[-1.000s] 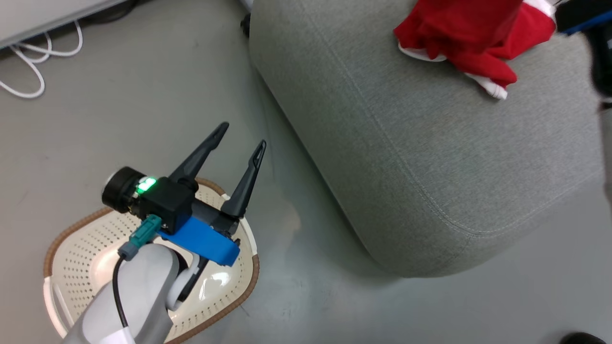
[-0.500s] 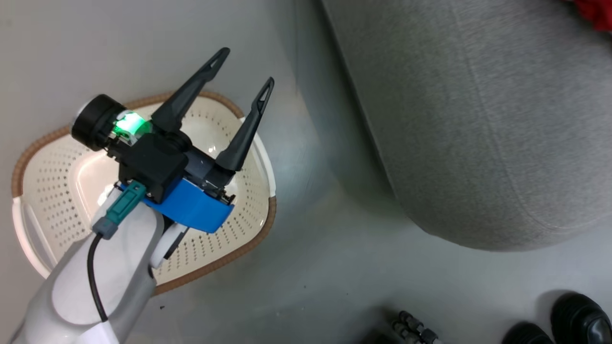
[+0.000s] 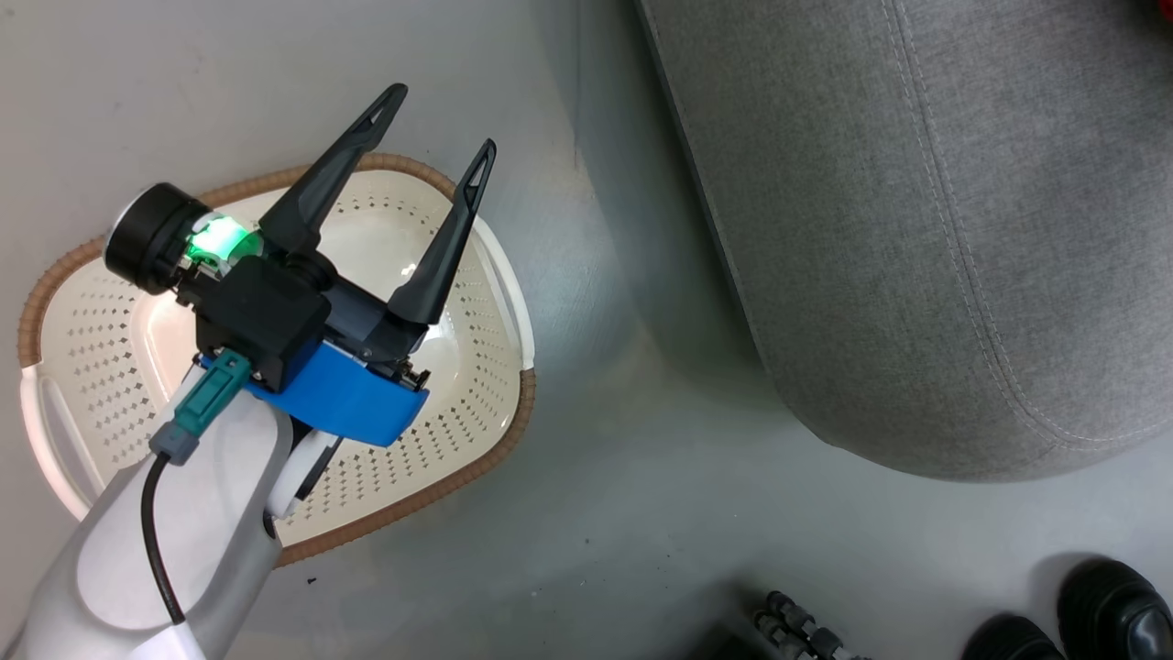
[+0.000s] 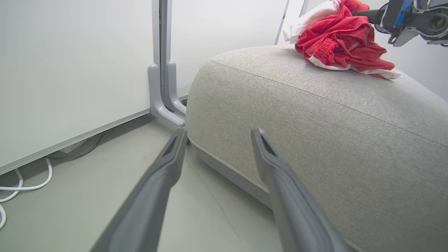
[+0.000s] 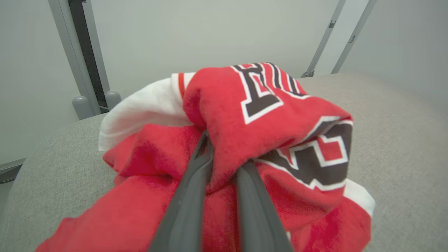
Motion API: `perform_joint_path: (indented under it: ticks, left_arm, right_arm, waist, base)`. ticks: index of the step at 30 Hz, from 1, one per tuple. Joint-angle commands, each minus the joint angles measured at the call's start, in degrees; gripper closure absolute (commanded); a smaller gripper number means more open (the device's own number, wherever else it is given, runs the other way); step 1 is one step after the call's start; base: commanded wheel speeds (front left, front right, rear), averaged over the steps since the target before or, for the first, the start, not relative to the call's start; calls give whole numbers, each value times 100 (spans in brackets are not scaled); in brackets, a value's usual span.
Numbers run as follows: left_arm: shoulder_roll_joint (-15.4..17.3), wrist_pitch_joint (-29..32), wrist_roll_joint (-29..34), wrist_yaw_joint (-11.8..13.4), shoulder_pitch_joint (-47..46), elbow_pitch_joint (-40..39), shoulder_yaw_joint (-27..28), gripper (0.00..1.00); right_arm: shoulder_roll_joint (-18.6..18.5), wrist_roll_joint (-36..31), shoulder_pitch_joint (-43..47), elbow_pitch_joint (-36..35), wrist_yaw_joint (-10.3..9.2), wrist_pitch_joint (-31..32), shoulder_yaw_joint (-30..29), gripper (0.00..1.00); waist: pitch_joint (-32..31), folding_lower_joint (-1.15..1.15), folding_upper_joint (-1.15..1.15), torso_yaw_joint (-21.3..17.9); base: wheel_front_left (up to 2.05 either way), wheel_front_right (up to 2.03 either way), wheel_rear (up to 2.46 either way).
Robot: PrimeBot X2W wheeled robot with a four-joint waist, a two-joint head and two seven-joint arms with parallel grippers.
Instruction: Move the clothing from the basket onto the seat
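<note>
- My left gripper (image 3: 440, 119) hangs over the basket (image 3: 499, 275), which sits on the floor (image 3: 641, 513) just beside the seat (image 3: 916, 229). Fingers spread wide apart, nothing between them.
- Basket: the perforated bottom and walls that I can see are bare, no red anywhere. My own arm (image 3: 183, 550) hides part of it, so I judge it empty rather than know it.
- My right gripper (image 5: 224, 154) is up over the top of the seat. Fingers pinched close on a bunched fold of the jersey (image 5: 266, 115); red cloth bulges over them, black-and-white lettering on top.
- The clothing (image 4: 336, 38): one red heap with white trim on top of the seat, away from the edge nearest the basket.
- Can't tell whether the jersey's weight is all on the seat or partly hanging from my grip.
- Why the pinch: soft cloth has no handle, and a gathered fold is what keeps it from sliding out of narrow fingers.
- Why so far onto the seat: probably so no loose hem slumps off the rounded edge to the floor.
- My read: nearly done. Right fingers have yet to part and lift clear without snagging the fold.
</note>
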Motion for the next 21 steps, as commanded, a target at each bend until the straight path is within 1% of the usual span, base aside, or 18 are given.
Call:
perform_joint_path:
  ticks: [1, 2, 9, 17, 21]
  left_arm:
    - [23, -18, -1, 33, 36, -11, 30, 0]
    - [30, -19, -9, 33, 50, 0, 23, 0]
    - [-1, -54, -38, 53, 84, 74, -31, 0]
    - [-46, -92, -78, 75, 119, 150, -56, 0]
    - [-204, -163, -127, 55, 147, 323, -86, 0]
  right_arm:
    - [-29, -13, -94, 39, 1, -34, -10, 60]
    - [-30, -35, -112, 80, 1, -52, -20, 0]
    - [-31, -147, -185, 325, 1, -105, -127, 0]
    - [18, -275, -146, 405, 1, -137, -59, 0]
    - [-62, -417, 90, 469, 1, -148, 89, 0]
  waist:
    - [-21, -1, 0, 2]
    - [-37, -1, 0, 4]
    - [-115, -1, 0, 34]
    - [-205, -1, 0, 23]
    - [-457, -1, 0, 110]
  base:
    - [0, 0, 0]
    - [0, 0, 0]
    - [0, 0, 0]
    - [0, 0, 0]
    - [0, 0, 0]
